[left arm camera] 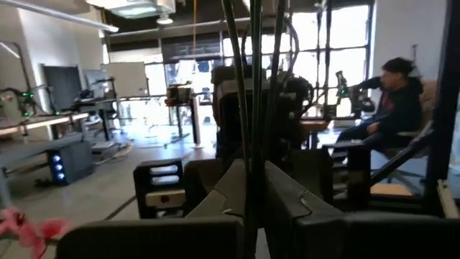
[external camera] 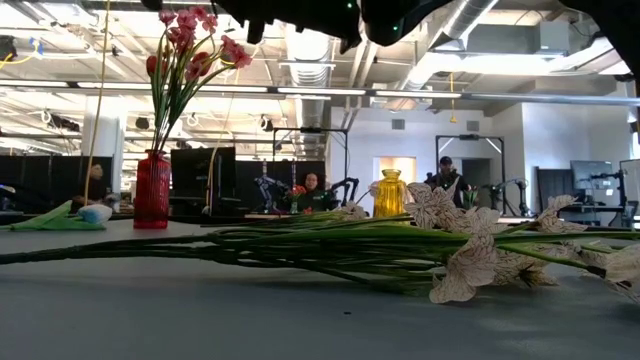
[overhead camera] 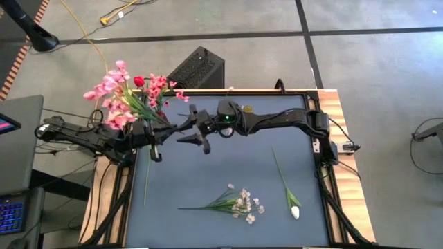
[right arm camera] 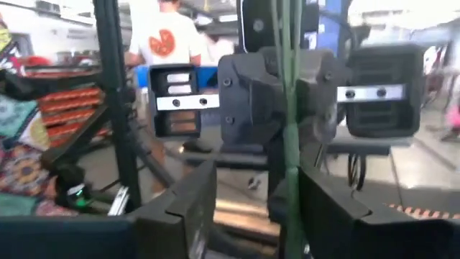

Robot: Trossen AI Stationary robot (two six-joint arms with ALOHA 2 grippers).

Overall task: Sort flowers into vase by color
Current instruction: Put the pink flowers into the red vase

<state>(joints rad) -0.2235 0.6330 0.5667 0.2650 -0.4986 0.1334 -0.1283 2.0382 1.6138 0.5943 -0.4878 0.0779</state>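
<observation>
My left gripper is at the table's far left, beside the red vase that holds pink sprays and a red tulip. It is shut on thin green flower stems. One white tulip lies on the table below it, stem toward the near edge; the blossom end is hidden under the gripper. My right gripper faces it from the right, open, with a finger on either side of the stem. I cannot tell whether it touches it. Another white tulip and a pale spray lie flat on the table. My left gripper pinches the green stems between its two fingers. The fingers are about level and point toward the table's right, lying across the stems. The stems pass upright through the hold and stand above the fingers. Whether their lower end reaches the table I cannot tell.
A yellow vase stands at the far edge under the right arm. A black box sits on the floor beyond the table. The pale spray fills the low view's foreground. People sit in the room behind. Bare mat lies between the arms and the lying flowers.
</observation>
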